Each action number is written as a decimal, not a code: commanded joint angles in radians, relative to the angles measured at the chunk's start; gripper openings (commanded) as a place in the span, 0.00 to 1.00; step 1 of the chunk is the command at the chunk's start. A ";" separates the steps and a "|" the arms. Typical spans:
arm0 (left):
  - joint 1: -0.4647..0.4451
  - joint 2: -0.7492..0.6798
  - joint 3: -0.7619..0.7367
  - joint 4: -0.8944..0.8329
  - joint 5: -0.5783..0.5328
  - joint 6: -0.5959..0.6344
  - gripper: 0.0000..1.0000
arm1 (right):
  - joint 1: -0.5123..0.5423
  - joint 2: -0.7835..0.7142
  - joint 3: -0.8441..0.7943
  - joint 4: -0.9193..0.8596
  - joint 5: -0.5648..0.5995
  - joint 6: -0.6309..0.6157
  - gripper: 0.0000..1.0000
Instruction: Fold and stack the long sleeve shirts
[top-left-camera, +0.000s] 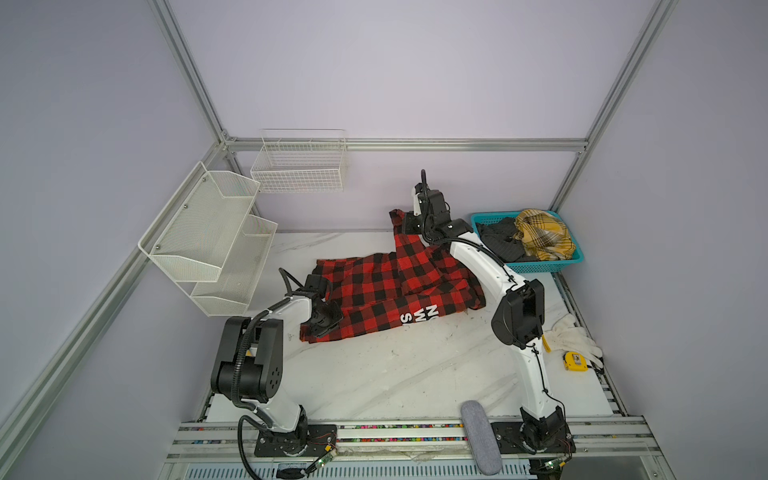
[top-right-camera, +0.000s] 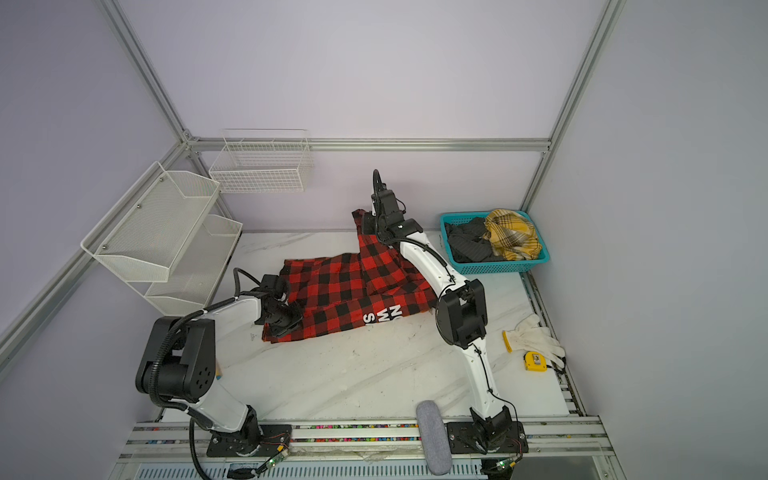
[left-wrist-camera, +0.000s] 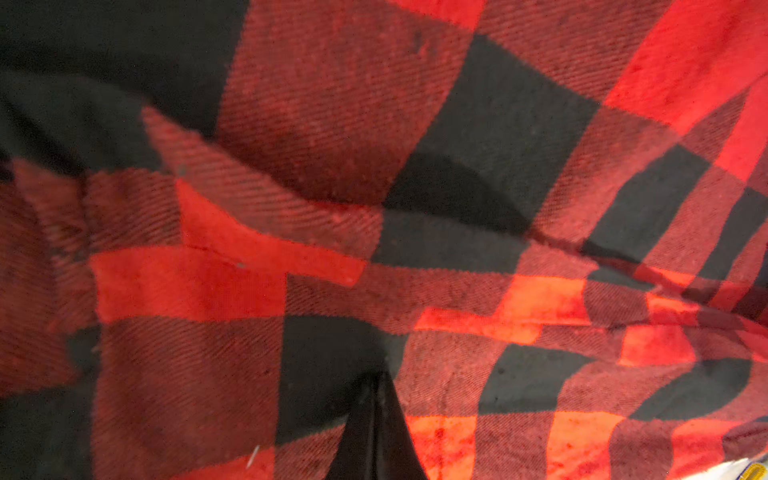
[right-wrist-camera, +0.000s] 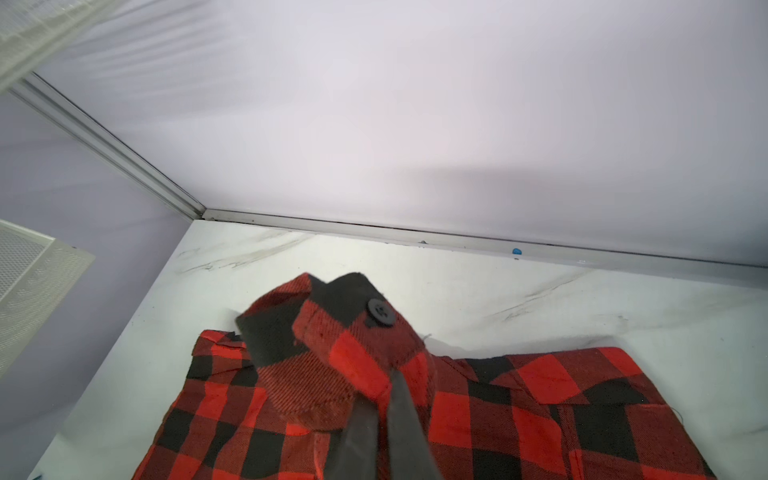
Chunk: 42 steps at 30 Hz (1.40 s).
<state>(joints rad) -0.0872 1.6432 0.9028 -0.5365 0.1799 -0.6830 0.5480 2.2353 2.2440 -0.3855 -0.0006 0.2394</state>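
holding the sleeve end, ready to fold it in

the red and black shirt (top-left-camera: 386, 286) lies on the white table (top-left-camera: 415, 365), toward the back. it is partly bunched up, and some white letters (top-left-camera: 419, 314) show at its near edge.

my right gripper (right-wrist-camera: 380, 415) is pinched tight on the cuff (right-wrist-camera: 332, 345) of one sleeve, just below the black button (right-wrist-camera: 380, 311). it holds the cuff up off the table, close to the back wall. my left gripper (top-left-camera: 322, 322) has its fingers pressed together too, with the tips down on the near left corner of the shirt. i cannot tell if there is cloth between them or if they only push down on it.

i think this is the sleeve step. one sleeve is up and has to be laid across the body of the shirt. the next move calls for carrying the cuff slowly and low toward the middle, so the sleeve lands flat and does not drag the rest along. my left side should hold its corner down while i do that. i should let go only when the cuff rests on the shirt.

more clothes wait in the blue basket (top-left-camera: 540, 265) at the back right, so i think stacking is a long way off.
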 joint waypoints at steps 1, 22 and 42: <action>0.003 0.044 -0.046 -0.005 -0.054 0.032 0.00 | 0.023 -0.103 -0.017 0.022 0.073 -0.033 0.07; -0.004 -0.315 -0.006 -0.085 0.103 -0.189 0.59 | 0.311 -0.472 -0.758 0.349 0.361 0.143 0.09; -0.183 -0.419 -0.168 0.027 0.192 -0.564 0.75 | 0.480 -0.654 -1.047 0.154 0.348 0.457 0.78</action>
<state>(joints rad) -0.2394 1.2190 0.7330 -0.5571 0.3527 -1.1706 1.0843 1.6379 1.1751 -0.1650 0.3367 0.6643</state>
